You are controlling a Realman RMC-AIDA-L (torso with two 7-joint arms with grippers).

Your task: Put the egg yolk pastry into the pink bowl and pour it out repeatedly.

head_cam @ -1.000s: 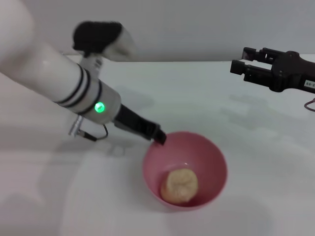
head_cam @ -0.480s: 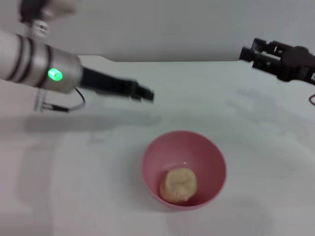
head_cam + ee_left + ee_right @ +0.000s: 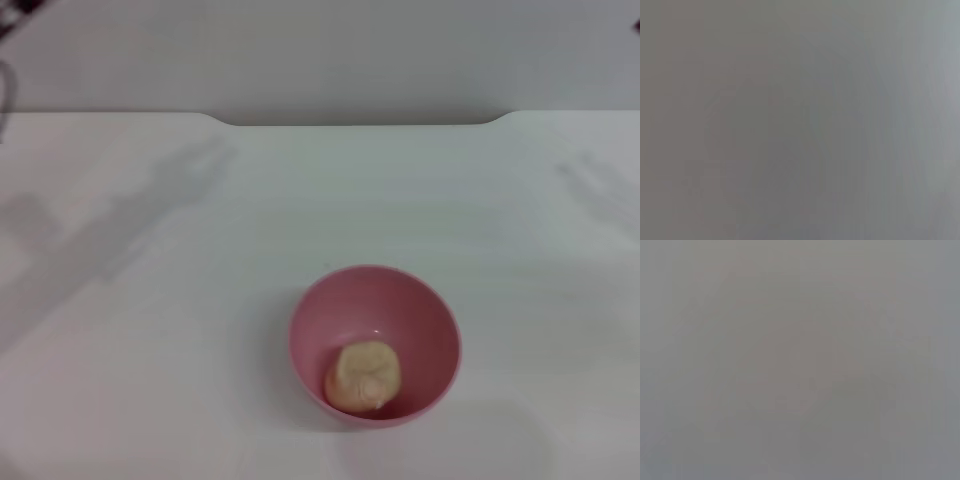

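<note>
From the head camera I see the small, lumpy, pale tan-yellow egg yolk pastry (image 3: 364, 375) lying inside the round, deep pink plastic bowl (image 3: 310, 330), toward the bowl's 6 o'clock wall, with the bowl upright at the 6 o'clock side of the white desk (image 3: 150, 350). Only a bit of the left tool and a sliver of the right tool appear at the head view's edges, so I cannot tell whether either is released or clenched. I judge the placing done and both arms moving away.

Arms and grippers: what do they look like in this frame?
Neither arm nor gripper can be described now. The head view shows only the pink bowl with the egg yolk pastry inside on the white table, and dark bits of the arms at the edges; both wrist views are featureless grey.
</note>
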